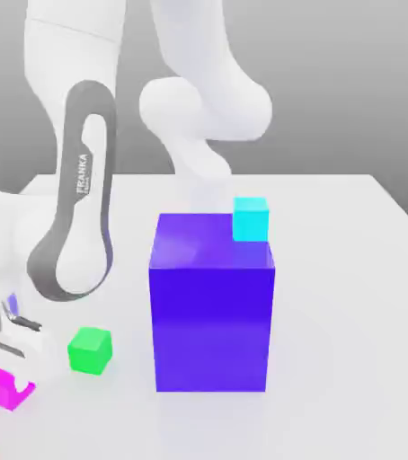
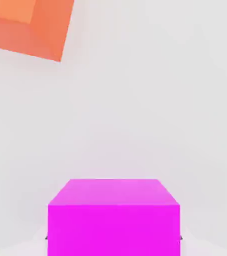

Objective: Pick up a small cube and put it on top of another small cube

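Arm folded low, end effector (image 1: pixel 8 355) near the exterior view's lower left.

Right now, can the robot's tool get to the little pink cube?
Probably yes. The tool is already down at the pink cube near the table's front edge, and nothing stands between them; the green cube sits off to the side.

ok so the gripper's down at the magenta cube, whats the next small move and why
Probably close on the magenta cube and lift it straight up. In the exterior view the gripper sits low right at the cube, and the hand view shows it centred close under the hand. The green cube stands nearby as a likely stacking target, so height is needed first.
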Motion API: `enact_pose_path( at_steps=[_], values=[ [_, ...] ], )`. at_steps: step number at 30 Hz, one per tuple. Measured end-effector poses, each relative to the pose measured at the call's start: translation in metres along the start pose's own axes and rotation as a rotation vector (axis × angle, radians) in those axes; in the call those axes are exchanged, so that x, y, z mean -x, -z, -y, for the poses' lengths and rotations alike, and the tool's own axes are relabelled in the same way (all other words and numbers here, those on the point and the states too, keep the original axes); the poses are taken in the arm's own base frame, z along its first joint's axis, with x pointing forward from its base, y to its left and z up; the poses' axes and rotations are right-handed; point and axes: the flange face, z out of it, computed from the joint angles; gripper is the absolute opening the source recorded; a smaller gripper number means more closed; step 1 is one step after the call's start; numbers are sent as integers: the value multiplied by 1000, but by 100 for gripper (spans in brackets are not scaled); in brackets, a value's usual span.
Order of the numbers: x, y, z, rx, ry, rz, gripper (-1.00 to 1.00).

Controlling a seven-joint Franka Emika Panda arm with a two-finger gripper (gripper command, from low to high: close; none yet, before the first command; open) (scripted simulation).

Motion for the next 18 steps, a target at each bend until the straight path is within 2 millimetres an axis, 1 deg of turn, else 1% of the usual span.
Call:
enact_pose_path(
  at_steps=[1, 5, 8, 12, 17, 18],
  values=[
    [0, 9, 0, 0, 1, -1, -100],
    [2, 55, -1, -1, -3, 1, -100],
    [25, 74, -5, 0, -35, 8, -100],
    [62, 93, -13, 0, -77, 13, -100],
    [111, 109, -26, -1, -127, 5, -100],
    [116, 107, -28, -1, -132, 3, -100]
  ],
)
